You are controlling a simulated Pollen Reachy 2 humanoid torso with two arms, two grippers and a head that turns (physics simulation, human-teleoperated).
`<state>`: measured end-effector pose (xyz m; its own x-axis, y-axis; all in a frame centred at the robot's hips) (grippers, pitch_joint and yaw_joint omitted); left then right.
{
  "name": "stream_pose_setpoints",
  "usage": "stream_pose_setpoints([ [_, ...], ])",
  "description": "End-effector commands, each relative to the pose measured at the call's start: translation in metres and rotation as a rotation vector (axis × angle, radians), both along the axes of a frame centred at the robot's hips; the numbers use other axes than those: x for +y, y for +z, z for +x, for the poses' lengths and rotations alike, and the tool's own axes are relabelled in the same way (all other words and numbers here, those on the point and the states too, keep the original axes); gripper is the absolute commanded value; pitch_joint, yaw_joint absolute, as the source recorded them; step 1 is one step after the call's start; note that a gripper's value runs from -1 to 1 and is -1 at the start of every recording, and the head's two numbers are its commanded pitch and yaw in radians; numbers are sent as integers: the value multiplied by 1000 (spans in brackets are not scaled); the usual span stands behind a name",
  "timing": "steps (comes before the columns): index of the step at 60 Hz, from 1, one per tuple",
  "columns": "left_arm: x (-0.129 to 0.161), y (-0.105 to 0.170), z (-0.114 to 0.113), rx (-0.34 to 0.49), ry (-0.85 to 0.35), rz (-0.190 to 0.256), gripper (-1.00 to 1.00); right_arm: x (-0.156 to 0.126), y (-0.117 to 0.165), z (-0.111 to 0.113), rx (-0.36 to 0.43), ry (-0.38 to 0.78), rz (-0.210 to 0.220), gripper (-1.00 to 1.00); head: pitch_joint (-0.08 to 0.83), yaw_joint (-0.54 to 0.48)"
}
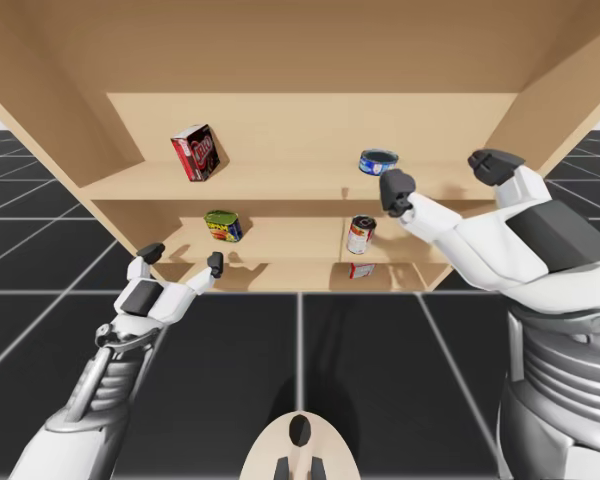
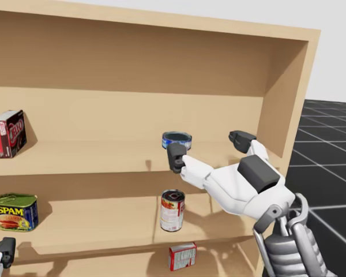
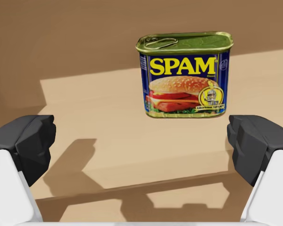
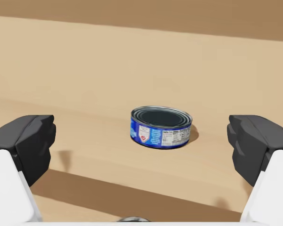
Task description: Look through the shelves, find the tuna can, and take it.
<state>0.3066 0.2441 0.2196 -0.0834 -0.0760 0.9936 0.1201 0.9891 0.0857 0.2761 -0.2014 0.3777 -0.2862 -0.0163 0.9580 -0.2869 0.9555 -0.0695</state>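
Over at nine o'clock in the high view, my left gripper [image 1: 183,257] hovers at the edge of the middle shelf [image 1: 290,240], fingers spread wide and holding nothing. Dead ahead of it, twelve o'clock, stands the blue rectangular can [image 3: 184,74] with its green lid: not our target. Up at ten o'clock the red box [image 1: 195,152] stands on the upper shelf [image 1: 290,175].

Moving across, just past the middle, a tall red-and-white can [image 2: 172,210] stands upright on the middle shelf. At its six o'clock is a small red box [image 2: 182,255] on the bottom shelf [image 1: 280,278].

And there it is: the tuna can [image 4: 161,126], low, round and blue-labelled, sitting flat on the upper shelf at about two o'clock. It lies straight ahead of my right gripper [image 4: 141,146], whose fingers gape open, not yet around the can and touching nothing.

Handling, by my read: rigid metal, fairly light, not fragile, with a smooth curved wall that could slip. The best hold looks to be across that round wall, fingers at three and nine o'clock, kept level.

The count: one tuna can, two other cans, two boxes, three shelves, two grippers.
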Motion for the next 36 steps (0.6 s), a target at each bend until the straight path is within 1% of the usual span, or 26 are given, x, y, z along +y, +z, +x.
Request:
stream_pose_setpoints([
  [1,0,-1,0,3,2,1,-1000,5,5,30,115,-17,-4,-1000,171,-232],
  [6,0,-1,0,6,4,1,-1000,7,6,46,160,7,22,-1000,172,-233],
  [10,1,-1,0,7,5,0,-1000,10,7,56,181,13,35,-1000,172,-233],
  [14,1,-1,0,9,6,0,-1000,14,8,66,201,20,45,-1000,173,-234],
  [18,1,-1,0,10,7,-1,-1000,17,8,76,218,19,46,-1000,175,-235],
  [25,2,-1,1,16,9,0,-1000,24,8,93,263,5,32,-1000,177,-235],
  [27,2,-1,1,17,9,-1,-1000,26,7,97,273,-8,17,-1000,178,-235],
  [30,2,-1,1,17,9,-1,-1000,28,7,102,294,-14,14,-1000,179,-233],
  [36,3,0,1,17,9,-4,-1000,30,4,109,314,-30,-11,-1000,180,-231],
])
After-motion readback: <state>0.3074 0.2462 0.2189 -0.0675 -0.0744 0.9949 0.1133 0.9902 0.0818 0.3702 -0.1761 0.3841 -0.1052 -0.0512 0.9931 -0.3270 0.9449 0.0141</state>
